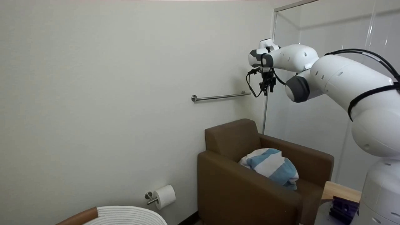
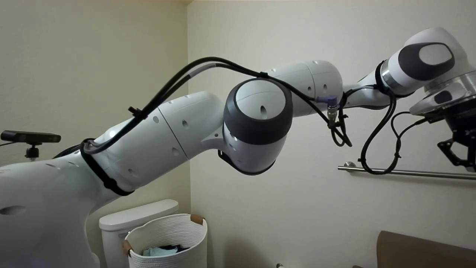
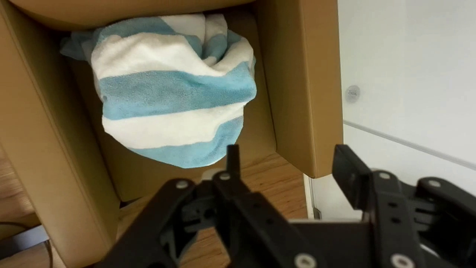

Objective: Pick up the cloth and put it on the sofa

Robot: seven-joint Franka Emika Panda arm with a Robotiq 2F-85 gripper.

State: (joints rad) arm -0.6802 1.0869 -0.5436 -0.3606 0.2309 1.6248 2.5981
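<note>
The light-blue and white striped cloth [image 1: 272, 167] lies bunched on the seat of the brown sofa [image 1: 242, 187]. In the wrist view the cloth [image 3: 174, 93] sits between the sofa's arms, against the backrest; no orange patch shows. The sofa's arm [image 3: 293, 74] is at its right there. My gripper [image 3: 288, 163] is open, with nothing between its fingers. In an exterior view the gripper [image 1: 268, 89] hangs high above the sofa, well apart from the cloth. In an exterior view only the top of the sofa's back [image 2: 420, 251] shows and the gripper [image 2: 463, 162] is cut by the frame edge.
A metal grab bar [image 1: 220, 97] is on the wall behind the sofa. A glass shower panel [image 1: 312, 125] stands beside it. A toilet-paper roll [image 1: 165, 197] hangs on the wall. A white basket [image 2: 193, 245] with clothes stands by the toilet [image 2: 137, 214].
</note>
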